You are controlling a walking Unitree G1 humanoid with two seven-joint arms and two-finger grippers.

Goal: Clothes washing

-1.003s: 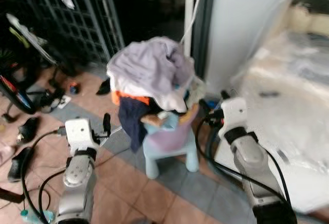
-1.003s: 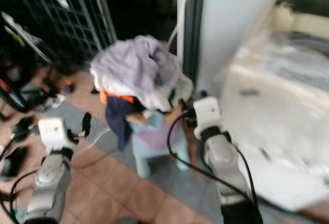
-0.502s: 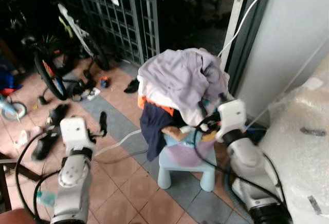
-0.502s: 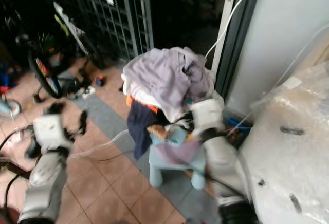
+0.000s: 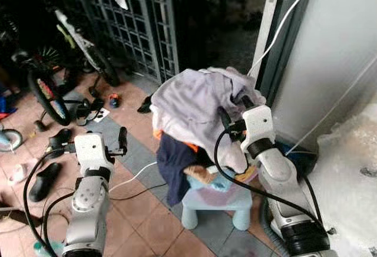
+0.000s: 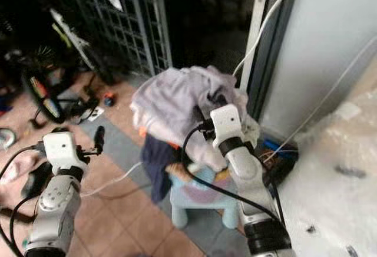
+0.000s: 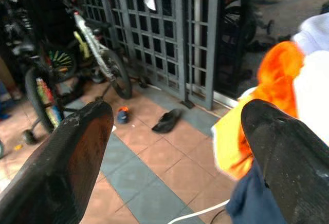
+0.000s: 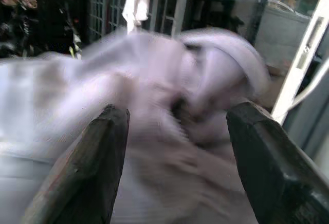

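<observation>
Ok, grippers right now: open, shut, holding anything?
Left gripper: open, holding nothing, beside the clothes pile.
Right gripper: open, at the lilac garment, nothing gripped yet.

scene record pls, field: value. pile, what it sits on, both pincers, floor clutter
pile: heap of clothes, pale lilac garment on top, orange and navy pieces lower down
support: small light-blue stool
right pincer: open, at the lilac top of the heap, nothing between its fingers yet
left pincer: open, off to the heap's left side, holding nothing
floor clutter: bicycle, shoes, white cable
backdrop: metal grille gate
</observation>
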